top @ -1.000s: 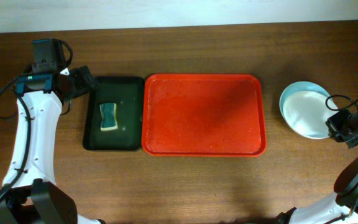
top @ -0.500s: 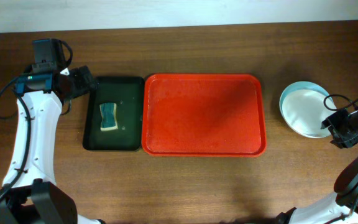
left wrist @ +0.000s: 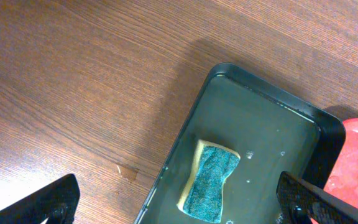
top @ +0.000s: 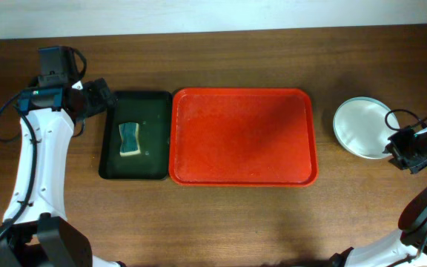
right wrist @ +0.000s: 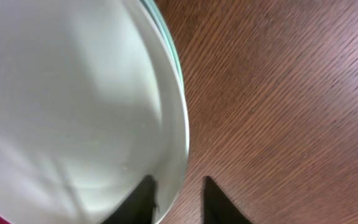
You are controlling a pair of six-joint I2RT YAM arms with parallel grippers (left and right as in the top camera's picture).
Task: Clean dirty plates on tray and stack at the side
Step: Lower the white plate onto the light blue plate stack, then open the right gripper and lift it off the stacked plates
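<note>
My left arm (top: 34,148) bends up the left side. My left claw (top: 104,96) points right, its fingers (left wrist: 48,202) spread wide apart. My right claw (top: 405,146) is at the far right, pointing left, fingers (right wrist: 219,202) close together with a small gap.

one each: tray (top: 243,93), black tray (top: 151,111), sponge (top: 129,139), plate stack (top: 360,126).
</note>
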